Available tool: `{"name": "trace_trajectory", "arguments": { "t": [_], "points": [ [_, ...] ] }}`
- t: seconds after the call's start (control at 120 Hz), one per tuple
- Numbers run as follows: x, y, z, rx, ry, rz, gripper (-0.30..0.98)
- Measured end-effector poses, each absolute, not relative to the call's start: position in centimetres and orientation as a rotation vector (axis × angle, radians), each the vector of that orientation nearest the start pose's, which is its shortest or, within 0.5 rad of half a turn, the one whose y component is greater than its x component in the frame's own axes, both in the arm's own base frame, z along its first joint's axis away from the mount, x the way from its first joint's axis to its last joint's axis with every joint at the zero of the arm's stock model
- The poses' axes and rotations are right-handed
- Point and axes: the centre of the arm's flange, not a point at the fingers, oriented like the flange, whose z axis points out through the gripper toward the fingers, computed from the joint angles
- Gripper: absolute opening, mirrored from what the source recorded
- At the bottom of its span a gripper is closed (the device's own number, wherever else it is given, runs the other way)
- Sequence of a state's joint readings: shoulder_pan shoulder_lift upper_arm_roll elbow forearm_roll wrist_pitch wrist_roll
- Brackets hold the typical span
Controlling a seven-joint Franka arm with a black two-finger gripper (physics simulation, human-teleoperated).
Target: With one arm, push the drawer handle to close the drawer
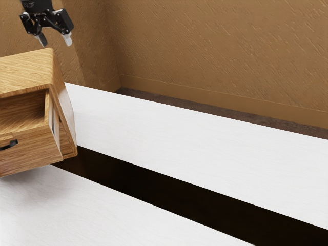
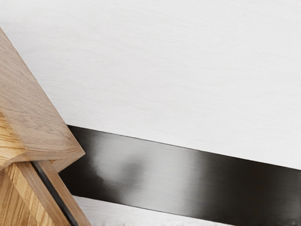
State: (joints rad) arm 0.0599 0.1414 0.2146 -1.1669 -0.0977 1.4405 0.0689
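Where the scene lies nearest: 1 white surface (image 1: 107,218), left to right.
Handle (image 1: 8,145): dark, curved, on the front of the drawer, at the exterior view's left.
Drawer (image 1: 33,152): wooden, open, pulled out toward the near side, part of its inside showing.
Cabinet (image 1: 23,69): wooden, round the drawer, tilted in the exterior view, also below the hand in the wrist view.
Strip (image 1: 169,184): dark, between 2 white bands, running right from the cabinet.
Far band (image 1: 200,130): white, beyond the strip.
Gripper (image 1: 56,41): black, above the cabinet, apart from it, 2 fingers standing wide.
Wall (image 1: 220,51): brown, textured, farthest.
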Motion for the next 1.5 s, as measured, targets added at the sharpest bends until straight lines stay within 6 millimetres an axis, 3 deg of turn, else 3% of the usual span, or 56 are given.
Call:
{"name": "trace_trajectory", "arguments": {
  "t": [0.25,0.275,0.308,0.342,0.392,0.442,0.483,0.542,0.583,0.625,0.692,0.825,0.942,1.083,1.208,1.283,1.383,1.5],
  "points": [
    [55.7,13.2,72.1,-3.176,-0.248,-0.206,0.67],
    [55.3,13.2,72.5,-3.176,-0.254,-0.217,0.67],
    [53.8,13.1,74.6,-3.174,-0.262,-0.274,0.67],
    [51.5,12.9,77.4,-3.167,-0.268,-0.357,0.67],
    [45.5,11.9,82.9,-3.148,-0.257,-0.519,0.67],
    [38.8,12.6,84.5,-3.146,-0.308,-0.573,0.67],
    [34.1,13.0,84.3,-3.139,-0.371,-0.571,0.67],
    [28.3,10.1,84.0,-3.061,-0.478,-0.535,0.67],
    [24.7,8.8,82.1,-3.015,-0.586,-0.476,0.67],
    [22.1,8.8,79.7,-2.972,-0.728,-0.412,0.67],
    [20.0,9.1,75.4,-2.913,-0.937,-0.301,0.67],
    [20.1,8.9,68.3,-2.791,-1.201,-0.112,0.67],
    [20.5,9.2,64.7,-2.715,-1.397,-0.019,0.65],
    [20.6,10.3,60.4,-2.695,-1.519,0.036,0.47],
    [21.4,10.5,58.1,-2.703,-1.539,0.043,0.23],
    [23.7,8.3,57.0,-2.682,-1.484,0.040,0.11],
    [26.6,7.0,55.3,-2.681,-1.448,0.061,0.02],
    [28.0,7.1,54.4,-2.699,-1.445,0.053,-0.04]
  ]
}}
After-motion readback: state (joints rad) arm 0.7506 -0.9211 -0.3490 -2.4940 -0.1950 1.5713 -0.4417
